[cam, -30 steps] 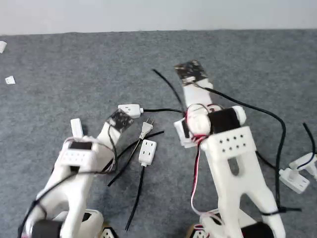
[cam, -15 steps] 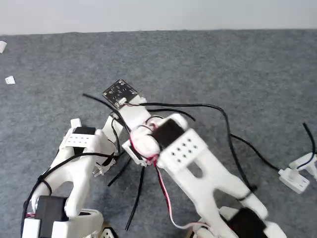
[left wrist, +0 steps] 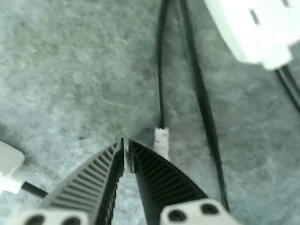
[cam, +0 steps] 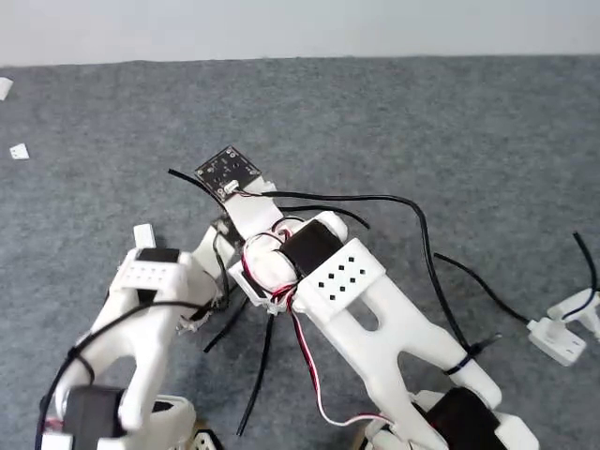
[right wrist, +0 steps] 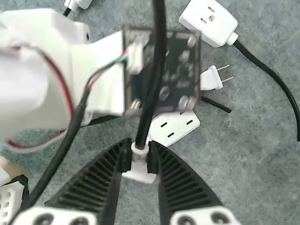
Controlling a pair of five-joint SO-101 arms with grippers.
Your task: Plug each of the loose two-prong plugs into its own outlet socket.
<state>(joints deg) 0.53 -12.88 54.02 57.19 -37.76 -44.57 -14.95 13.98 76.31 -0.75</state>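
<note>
Right gripper [right wrist: 138, 147] is clamping a white plug body [right wrist: 137, 174] at its black-cord end, just beside an outlet socket [right wrist: 177, 125]. A loose two-prong plug [right wrist: 212, 78] is lying near that socket, not touching it. Left gripper [left wrist: 125, 144] is sitting closed on nothing, its tips beside a small white cord end [left wrist: 161, 140]. In the high view, another socket [cam: 555, 341] is lying at 4 o'clock on the grey carpet [cam: 422, 122].

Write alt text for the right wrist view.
The right claw is closed around a white fitting on a black cord. Beyond it, on grey carpet, lie a slotted outlet block, a loose two-prong plug and a white socket, partly behind the other arm's circuit board.
</note>
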